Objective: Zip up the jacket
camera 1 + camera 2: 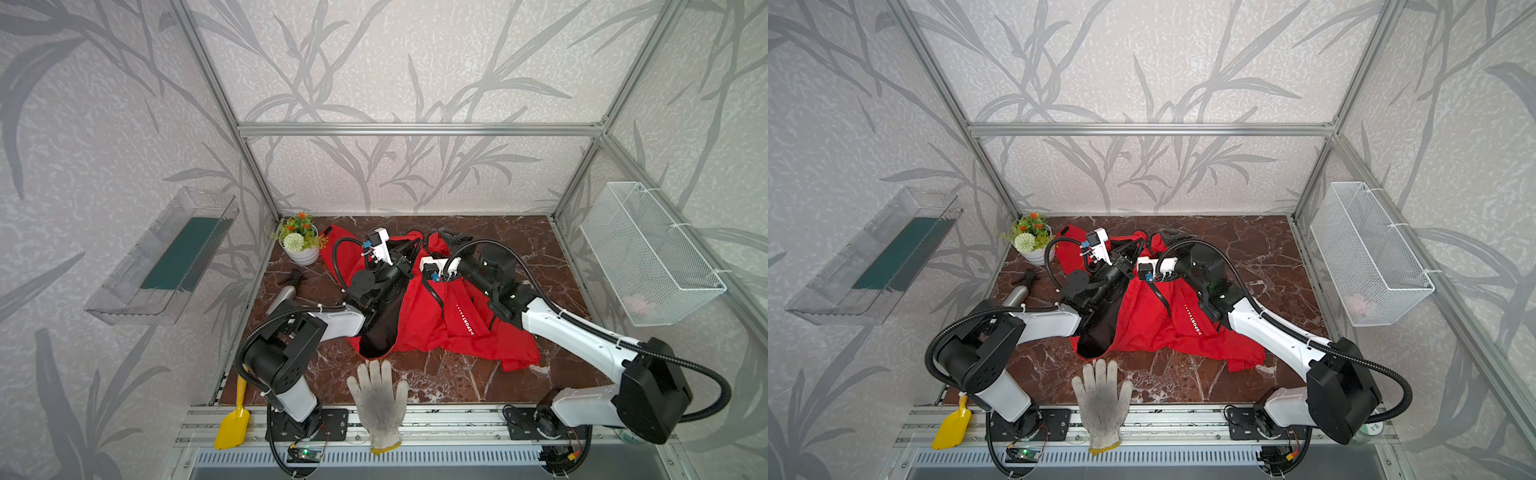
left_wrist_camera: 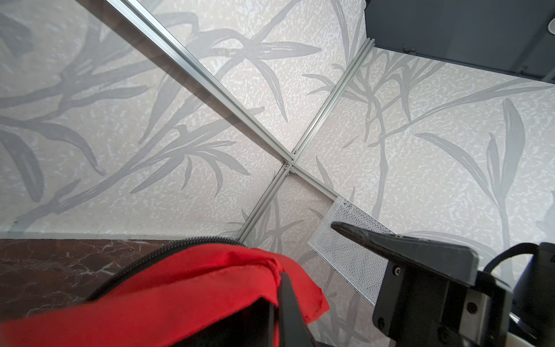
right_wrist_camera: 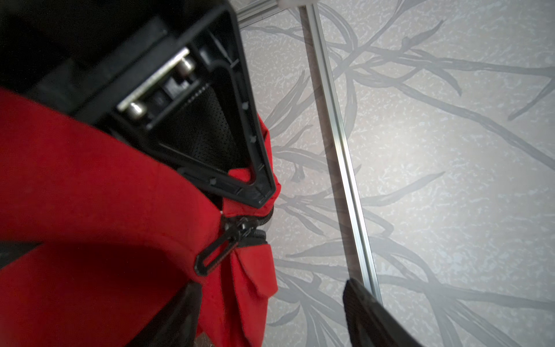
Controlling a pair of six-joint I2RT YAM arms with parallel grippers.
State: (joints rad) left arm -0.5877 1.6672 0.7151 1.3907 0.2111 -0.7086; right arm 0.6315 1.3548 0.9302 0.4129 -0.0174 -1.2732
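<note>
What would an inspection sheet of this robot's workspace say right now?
Surface: dark red-brown marbled tabletop, white veins.
Job's things: bright red thin jacket crumpled mid-table with its black lining showing; black zipper pull not gripped.
Clutter: dirty white work glove, yellow plastic scoop, silver spray bottle, white pot of artificial flowers.
Grippers: left gripper shut on the jacket's edge; right gripper open near the zipper pull.
Cables: black corrugated hoses run along both arms, one looping over the jacket.
Surroundings: leaf-patterned walls, aluminium frame, clear plastic tray and white wire basket on the side walls.
</note>
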